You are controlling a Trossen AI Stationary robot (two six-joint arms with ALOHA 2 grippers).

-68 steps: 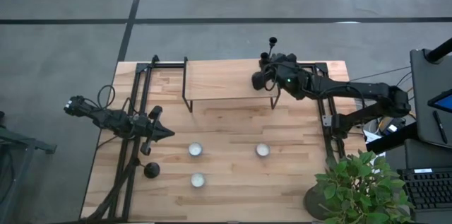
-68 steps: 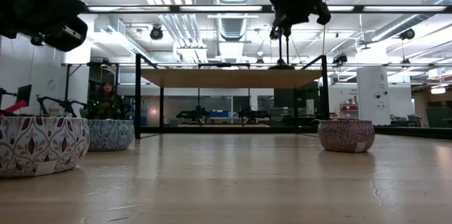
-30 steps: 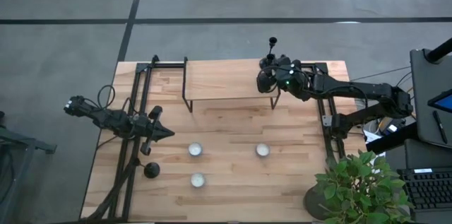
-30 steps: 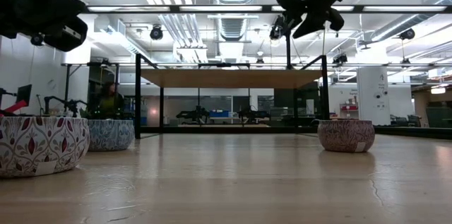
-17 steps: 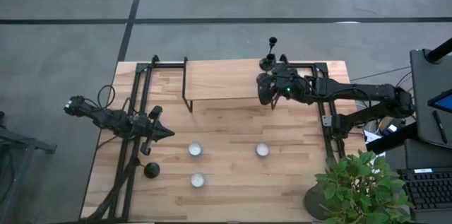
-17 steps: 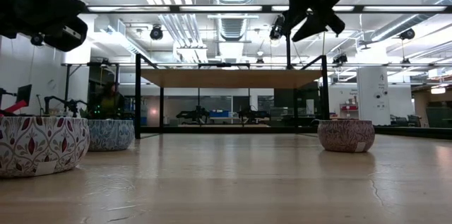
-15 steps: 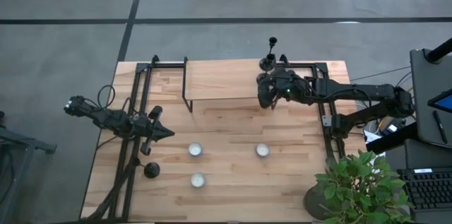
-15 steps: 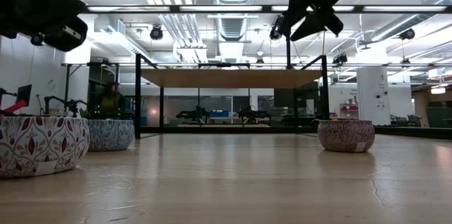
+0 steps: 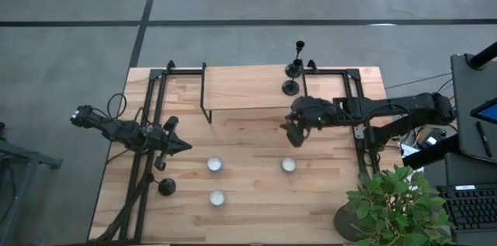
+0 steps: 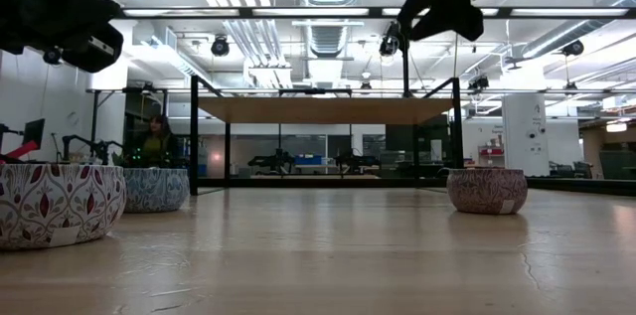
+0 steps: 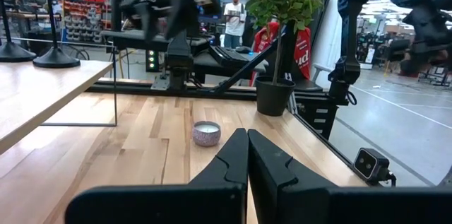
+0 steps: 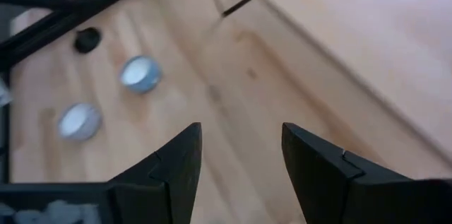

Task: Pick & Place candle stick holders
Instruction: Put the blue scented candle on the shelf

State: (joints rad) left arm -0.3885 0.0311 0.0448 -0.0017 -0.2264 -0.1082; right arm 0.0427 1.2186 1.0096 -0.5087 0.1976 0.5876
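High view: the right gripper [image 9: 293, 131] hangs over bare table [image 9: 248, 133] just off the shelf [image 9: 241, 87] edge. Two holders [image 9: 292, 86] [image 9: 296, 66] stand on the shelf's end behind it; the third holder [image 9: 166, 186] sits well apart, nearer the left gripper [image 9: 180, 146], which waits at the table's left side.
Low view: the right arm is up at the top, above the shelf's right post; its fingertips cannot be made out here. No holder can be picked out.
Left wrist view: left fingers [image 11: 233, 160] pressed together, nothing between them; two holder bases [image 11: 55, 57] show far off on the shelf, and a candle [image 11: 207, 133] lies ahead.
Right wrist view: right fingers [image 12: 180, 160] spread and empty; the third holder [image 12: 87, 39] lies far ahead, beyond two candles [image 12: 140, 73].
Risk: a reach across could clip a candle or the shelf edge.
Risk at grasp: the thin stem may tip or slip if pinched off-centre.
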